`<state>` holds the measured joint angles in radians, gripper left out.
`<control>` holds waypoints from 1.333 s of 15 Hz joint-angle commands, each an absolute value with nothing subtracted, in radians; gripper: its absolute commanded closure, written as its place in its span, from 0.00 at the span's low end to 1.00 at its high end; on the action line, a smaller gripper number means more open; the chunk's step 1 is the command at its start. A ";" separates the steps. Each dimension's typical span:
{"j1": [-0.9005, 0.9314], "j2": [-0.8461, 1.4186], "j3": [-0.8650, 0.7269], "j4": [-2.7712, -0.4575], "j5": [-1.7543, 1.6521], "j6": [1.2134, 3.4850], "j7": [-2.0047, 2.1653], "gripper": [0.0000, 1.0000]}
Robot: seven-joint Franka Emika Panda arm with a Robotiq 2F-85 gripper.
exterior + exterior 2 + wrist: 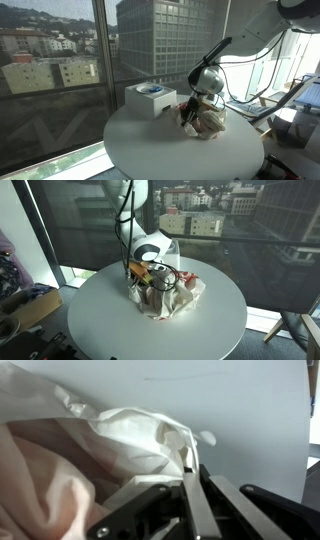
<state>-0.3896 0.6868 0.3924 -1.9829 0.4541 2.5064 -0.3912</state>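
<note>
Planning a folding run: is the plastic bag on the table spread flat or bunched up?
Bunched up: in both exterior views the plastic bag is a crumpled heap, a fold pinched in the hand.

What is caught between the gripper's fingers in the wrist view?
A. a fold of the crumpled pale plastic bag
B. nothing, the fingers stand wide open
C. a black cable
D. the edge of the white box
A: in the wrist view the gripper has its fingers pressed together on a thin fold of the crumpled pale cloth, which lies on the round white table.
</note>
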 commanded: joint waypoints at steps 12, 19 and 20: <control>-0.158 0.570 0.248 -2.077 0.499 2.576 -0.417 0.43; -0.087 0.577 0.201 -2.090 0.406 2.757 -0.261 0.00; -0.082 0.569 0.195 -2.100 0.388 2.769 -0.235 0.00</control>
